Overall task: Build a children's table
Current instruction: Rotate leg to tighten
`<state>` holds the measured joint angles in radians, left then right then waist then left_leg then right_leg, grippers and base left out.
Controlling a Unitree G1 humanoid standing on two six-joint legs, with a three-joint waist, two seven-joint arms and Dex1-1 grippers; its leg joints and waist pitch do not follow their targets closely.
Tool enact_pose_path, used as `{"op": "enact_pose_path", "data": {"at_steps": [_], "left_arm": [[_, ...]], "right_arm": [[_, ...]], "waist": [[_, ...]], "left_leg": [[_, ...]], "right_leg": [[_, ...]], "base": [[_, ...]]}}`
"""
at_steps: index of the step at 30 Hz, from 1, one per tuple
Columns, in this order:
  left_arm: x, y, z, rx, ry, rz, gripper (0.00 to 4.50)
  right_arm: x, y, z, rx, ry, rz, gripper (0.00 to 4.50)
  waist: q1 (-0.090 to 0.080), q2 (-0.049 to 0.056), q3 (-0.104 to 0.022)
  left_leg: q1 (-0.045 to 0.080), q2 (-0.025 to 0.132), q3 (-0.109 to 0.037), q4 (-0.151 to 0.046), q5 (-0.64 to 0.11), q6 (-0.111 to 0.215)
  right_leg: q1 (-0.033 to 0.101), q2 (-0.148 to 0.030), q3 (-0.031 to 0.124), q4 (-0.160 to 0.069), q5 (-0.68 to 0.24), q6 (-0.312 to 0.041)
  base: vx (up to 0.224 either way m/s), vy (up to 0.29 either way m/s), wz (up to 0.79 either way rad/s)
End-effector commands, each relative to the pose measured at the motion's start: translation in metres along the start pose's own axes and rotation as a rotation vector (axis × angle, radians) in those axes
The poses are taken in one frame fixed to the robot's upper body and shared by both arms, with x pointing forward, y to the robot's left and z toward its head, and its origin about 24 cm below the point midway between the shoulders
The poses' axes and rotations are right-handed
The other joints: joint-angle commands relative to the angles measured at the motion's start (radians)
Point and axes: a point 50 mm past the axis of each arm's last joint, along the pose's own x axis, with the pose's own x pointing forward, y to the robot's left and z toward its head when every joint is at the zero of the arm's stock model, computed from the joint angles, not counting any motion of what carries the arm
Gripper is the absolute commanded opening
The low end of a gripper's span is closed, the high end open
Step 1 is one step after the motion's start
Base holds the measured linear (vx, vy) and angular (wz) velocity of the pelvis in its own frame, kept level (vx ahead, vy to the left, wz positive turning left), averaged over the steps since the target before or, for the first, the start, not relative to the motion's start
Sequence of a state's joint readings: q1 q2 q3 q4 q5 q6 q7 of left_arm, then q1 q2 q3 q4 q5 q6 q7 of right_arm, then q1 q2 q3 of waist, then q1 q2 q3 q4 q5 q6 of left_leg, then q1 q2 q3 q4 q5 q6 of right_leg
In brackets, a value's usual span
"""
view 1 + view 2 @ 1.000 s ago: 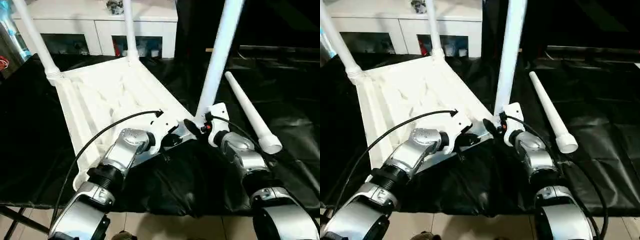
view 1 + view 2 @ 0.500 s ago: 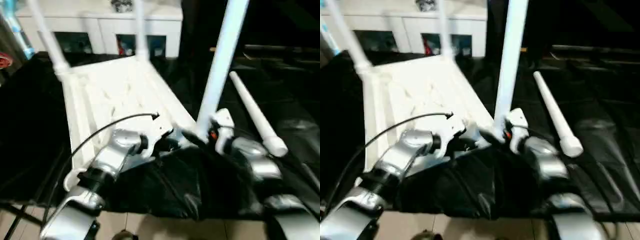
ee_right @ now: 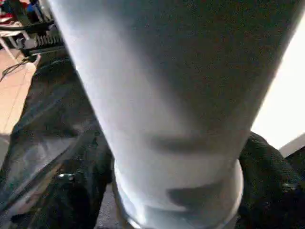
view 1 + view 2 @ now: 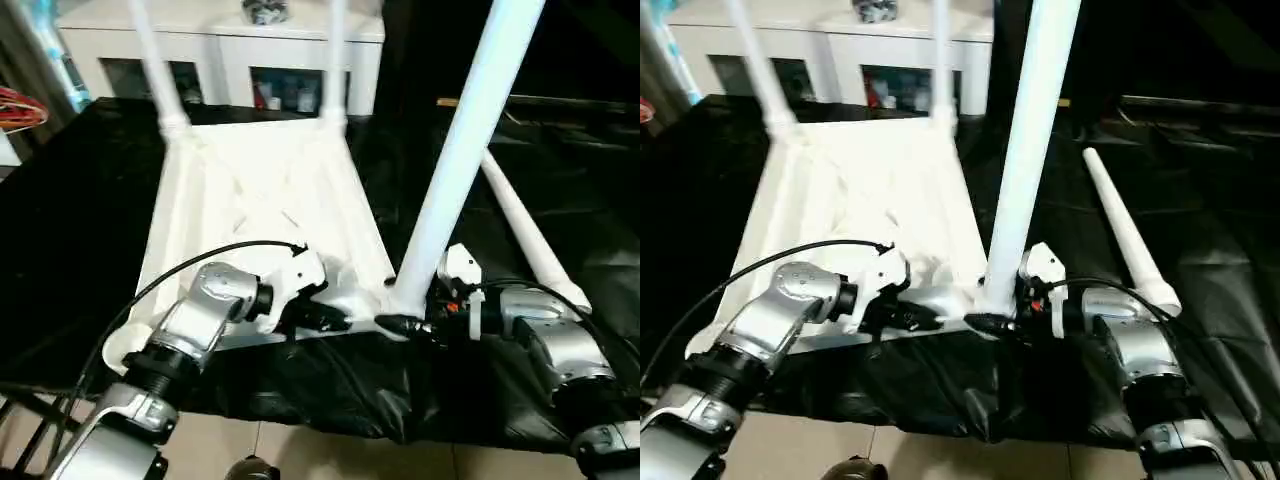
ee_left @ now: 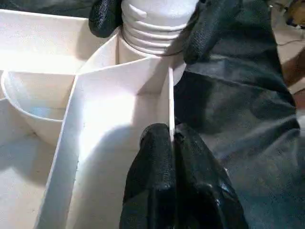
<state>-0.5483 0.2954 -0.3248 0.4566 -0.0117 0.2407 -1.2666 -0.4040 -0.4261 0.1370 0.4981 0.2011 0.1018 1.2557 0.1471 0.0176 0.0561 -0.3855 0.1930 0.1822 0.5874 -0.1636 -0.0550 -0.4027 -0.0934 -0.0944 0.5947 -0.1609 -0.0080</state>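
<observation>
The children's table (image 4: 262,200) lies upside down on the black sheet (image 4: 60,250), two legs standing in its far corner sockets and a third, the near leg (image 4: 462,150), upright in the near corner on your right side. Your left gripper (image 5: 172,143) is closed tight on the thin raised rim (image 5: 170,102) of the top, just beside that corner socket, and the top has turned along with this hold. Your right gripper (image 4: 412,322) is wrapped around the base of the near leg where its threaded collar meets the socket; its fingers (image 5: 209,28) bear on both sides of the collar, so I judge it gripping the leg. In my judgement the step is seating this leg: keep it upright while you turn it, and do not release the rim until it is home. A tilted leg risks cross-threading. The near socket (image 4: 125,343) on your left side is still empty, and the loose leg (image 4: 525,235) lies on the sheet, apart from the top, on your right. Behind stands a white cabinet (image 4: 225,50); what is on its shelves cannot be made out.
</observation>
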Motion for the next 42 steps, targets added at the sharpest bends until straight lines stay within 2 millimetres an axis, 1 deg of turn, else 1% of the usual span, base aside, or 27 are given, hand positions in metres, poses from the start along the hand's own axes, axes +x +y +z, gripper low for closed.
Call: {"op": "enact_pose_path", "data": {"at_steps": [1,3,7,10,11,12,13,14,15,16,17,19,20,21,22,23,26,27,28,29,31,33,35,37,38,40,42], "left_arm": [[0.004,-0.002,0.026,0.079,-0.099,-0.044,0.00],[0.004,-0.002,0.026,0.079,-0.097,-0.047,0.00],[0.004,-0.002,0.026,0.078,-0.097,-0.042,0.00],[0.006,0.000,0.028,0.076,-0.111,-0.005,0.00],[0.008,0.002,0.030,0.073,-0.118,0.020,0.00],[0.011,0.006,0.032,0.067,-0.125,0.068,0.00],[0.012,0.006,0.032,0.067,-0.126,0.073,0.00],[0.016,0.011,0.035,0.063,-0.130,0.124,0.00],[0.018,0.013,0.036,0.059,-0.131,0.150,0.00],[0.019,0.015,0.037,0.054,-0.132,0.167,0.00],[0.023,0.018,0.039,0.043,-0.136,0.212,0.00],[0.032,0.024,0.045,0.015,-0.141,0.297,0.00],[0.033,0.025,0.045,0.010,-0.142,0.309,0.00],[0.039,0.029,0.049,-0.019,-0.144,0.386,0.00],[0.039,0.029,0.049,-0.020,-0.144,0.389,0.00],[0.045,0.033,0.052,-0.050,-0.151,0.461,0.00],[0.050,0.033,0.055,-0.055,-0.153,0.478,0.00],[0.051,0.032,0.055,-0.051,-0.151,0.474,0.00],[0.052,0.032,0.055,-0.044,-0.147,0.470,0.00],[0.053,0.031,0.055,-0.038,-0.143,0.463,0.00],[0.054,0.030,0.054,-0.035,-0.140,0.451,0.00],[0.056,0.028,0.054,-0.029,-0.139,0.427,0.00],[0.056,0.028,0.054,-0.027,-0.139,0.422,0.00],[0.056,0.027,0.054,-0.025,-0.140,0.415,0.00],[0.056,0.027,0.054,-0.026,-0.141,0.413,0.00],[0.056,0.027,0.054,-0.026,-0.141,0.413,0.00],[0.056,0.028,0.054,-0.032,-0.140,0.427,0.00]], "right_arm": [[0.011,0.012,-0.007,0.022,0.035,0.107,3.09],[0.010,0.013,-0.007,0.022,0.040,0.112,2.89],[0.011,0.014,-0.007,0.025,0.045,0.115,2.79],[0.014,0.011,-0.008,0.030,0.036,0.060,2.76],[0.017,0.008,-0.009,0.020,0.031,0.018,2.75],[0.021,0.000,-0.010,0.013,0.024,-0.079,2.75],[0.021,-0.001,-0.010,0.014,0.023,-0.089,2.75],[0.026,-0.011,-0.013,0.041,0.028,-0.227,2.74],[0.028,-0.015,-0.015,0.060,0.036,-0.281,2.74],[0.030,-0.017,-0.015,0.069,0.039,-0.309,2.74],[0.034,-0.022,-0.016,0.090,0.040,-0.377,2.74],[0.045,-0.026,-0.016,0.148,0.012,-0.461,2.73],[0.047,-0.026,-0.016,0.151,0.011,-0.469,2.73],[0.056,-0.028,-0.013,0.162,0.008,-0.515,2.73],[0.056,-0.028,-0.013,0.163,0.009,-0.517,2.73],[0.065,-0.031,-0.011,0.169,0.005,-0.572,2.73],[0.070,-0.034,-0.008,0.182,-0.015,-0.616,2.73],[0.071,-0.034,-0.007,0.186,-0.023,-0.616,3.28],[0.072,-0.035,-0.006,0.190,-0.028,-0.621,3.42],[0.073,-0.035,-0.005,0.203,-0.040,-0.616,3.42],[0.074,-0.035,-0.004,0.206,-0.045,-0.612,3.55],[0.074,-0.036,-0.004,0.204,-0.050,-0.609,3.83],[0.072,-0.037,-0.004,0.195,-0.050,-0.618,3.94],[0.069,-0.040,-0.003,0.172,-0.045,-0.645,4.08],[0.067,-0.041,-0.003,0.166,-0.049,-0.658,4.27],[0.062,-0.043,-0.002,0.154,-0.055,-0.683,4.27],[0.046,-0.049,0.001,0.139,-0.084,-0.736,4.27]], "waist": [[-0.005,-0.008,-0.068],[-0.005,-0.009,-0.069],[-0.005,-0.010,-0.069],[-0.006,-0.010,-0.068],[-0.008,-0.010,-0.068],[-0.009,-0.010,-0.069],[-0.017,-0.011,-0.067],[-0.021,-0.013,-0.066],[-0.028,-0.013,-0.064],[-0.034,-0.013,-0.063],[-0.044,-0.014,-0.062],[-0.051,-0.013,-0.061],[-0.051,-0.011,-0.061],[-0.054,-0.012,-0.063],[-0.055,-0.012,-0.062],[-0.059,-0.010,-0.065],[-0.058,-0.010,-0.065],[-0.057,-0.014,-0.067],[-0.055,-0.013,-0.068],[-0.055,-0.012,-0.069],[-0.054,-0.011,-0.070],[-0.054,-0.009,-0.070],[-0.055,-0.008,-0.069],[-0.056,-0.009,-0.067],[-0.055,-0.008,-0.067],[-0.056,-0.009,-0.067],[-0.054,-0.016,-0.067]], "left_leg": [[0.024,0.049,-0.015,-0.076,-0.289,0.039],[0.023,0.048,-0.014,-0.075,-0.285,0.040],[0.022,0.048,-0.014,-0.074,-0.278,0.042],[0.022,0.048,-0.015,-0.074,-0.284,0.039],[0.023,0.048,-0.016,-0.076,-0.287,0.033],[0.022,0.048,-0.017,-0.076,-0.286,0.029],[0.021,0.045,-0.017,-0.077,-0.296,0.020],[0.022,0.040,-0.018,-0.076,-0.306,0.011],[0.019,0.040,-0.019,-0.077,-0.312,0.004],[0.020,0.037,-0.020,-0.078,-0.322,0.001],[0.023,0.036,-0.021,-0.075,-0.332,0.001],[0.028,0.035,-0.019,-0.072,-0.349,0.005],[0.029,0.034,-0.021,-0.073,-0.349,0.005],[0.027,0.036,-0.021,-0.073,-0.343,0.006],[0.026,0.036,-0.022,-0.074,-0.343,0.006],[0.026,0.036,-0.021,-0.073,-0.336,0.006],[0.024,0.035,-0.020,-0.073,-0.332,0.015],[0.023,0.035,-0.018,-0.072,-0.325,0.022],[0.022,0.035,-0.018,-0.071,-0.318,0.026],[0.019,0.037,-0.018,-0.072,-0.299,0.033],[0.017,0.037,-0.017,-0.072,-0.287,0.039],[0.018,0.038,-0.016,-0.072,-0.284,0.041],[0.019,0.037,-0.016,-0.072,-0.298,0.040],[0.020,0.037,-0.016,-0.073,-0.316,0.037],[0.021,0.038,-0.016,-0.074,-0.322,0.033],[0.021,0.037,-0.017,-0.075,-0.325,0.032],[0.022,0.038,-0.015,-0.074,-0.310,0.035]], "right_leg": [[0.042,-0.068,0.051,-0.078,-0.343,-0.197],[0.043,-0.068,0.051,-0.077,-0.332,-0.199],[0.044,-0.068,0.051,-0.077,-0.334,-0.198],[0.043,-0.069,0.051,-0.079,-0.349,-0.194],[0.042,-0.069,0.050,-0.079,-0.350,-0.193],[0.042,-0.071,0.051,-0.079,-0.351,-0.193],[0.041,-0.070,0.049,-0.081,-0.365,-0.192],[0.042,-0.072,0.047,-0.085,-0.399,-0.184],[0.043,-0.072,0.046,-0.084,-0.413,-0.180],[0.044,-0.071,0.043,-0.089,-0.438,-0.172],[0.040,-0.071,0.044,-0.096,-0.476,-0.154],[0.035,-0.072,0.043,-0.104,-0.514,-0.144],[0.036,-0.072,0.041,-0.105,-0.521,-0.141],[0.037,-0.070,0.042,-0.102,-0.503,-0.142],[0.037,-0.069,0.041,-0.102,-0.496,-0.143],[0.037,-0.068,0.042,-0.100,-0.472,-0.152],[0.037,-0.069,0.042,-0.099,-0.449,-0.161],[0.039,-0.067,0.042,-0.098,-0.433,-0.162],[0.040,-0.069,0.043,-0.095,-0.422,-0.166],[0.043,-0.068,0.044,-0.089,-0.382,-0.178],[0.044,-0.067,0.045,-0.086,-0.350,-0.190],[0.045,-0.067,0.045,-0.084,-0.330,-0.197],[0.045,-0.067,0.045,-0.084,-0.341,-0.202],[0.044,-0.068,0.045,-0.088,-0.370,-0.196],[0.042,-0.068,0.045,-0.090,-0.382,-0.191],[0.043,-0.068,0.045,-0.090,-0.392,-0.187],[0.043,-0.068,0.046,-0.090,-0.382,-0.185]], "base": [[0.000,0.000,0.00],[0.000,0.000,0.00],[0.000,0.000,0.00],[0.000,0.000,0.00],[0.000,0.000,0.00],[0.000,0.000,0.00],[0.000,0.000,0.00],[0.000,0.000,0.00],[0.000,0.000,0.00],[0.000,0.000,0.00],[0.000,0.000,0.00],[0.000,0.000,0.00],[0.000,0.000,0.00],[0.000,0.000,0.00],[0.000,0.000,0.00],[0.000,0.000,0.00],[0.000,0.000,0.00],[0.000,0.000,0.00],[0.000,0.000,0.00],[0.000,0.000,0.00],[0.000,0.000,0.00],[0.000,0.000,0.00],[0.000,0.000,0.00],[0.000,0.000,0.00],[0.000,0.000,0.00],[0.000,0.000,0.00],[0.000,0.000,0.00]]}}
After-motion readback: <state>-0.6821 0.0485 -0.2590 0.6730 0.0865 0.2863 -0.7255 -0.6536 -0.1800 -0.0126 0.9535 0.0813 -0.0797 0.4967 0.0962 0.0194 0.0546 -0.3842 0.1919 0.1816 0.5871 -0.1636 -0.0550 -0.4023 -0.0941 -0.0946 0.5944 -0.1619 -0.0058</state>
